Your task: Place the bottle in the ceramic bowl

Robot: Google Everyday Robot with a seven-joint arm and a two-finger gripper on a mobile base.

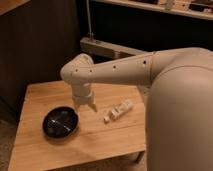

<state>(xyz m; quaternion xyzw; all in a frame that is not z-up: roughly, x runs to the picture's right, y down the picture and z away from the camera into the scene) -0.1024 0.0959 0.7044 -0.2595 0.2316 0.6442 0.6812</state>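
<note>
The bottle (118, 110), small, slim and white with a narrower cap, lies on its side on the wooden table (45, 150), to the right of the middle. The ceramic bowl (60, 122), round, shallow and glossy black, sits on the table's left part and looks empty. My gripper (85, 106) points down over the table between the bowl and the bottle, a little closer to the bowl's right rim. It holds nothing and touches neither thing.
My large white arm (150, 70) reaches in from the right and covers the table's right side. A dark wall and a light frame (107, 48) stand behind the table. The table's front edge runs along the bottom.
</note>
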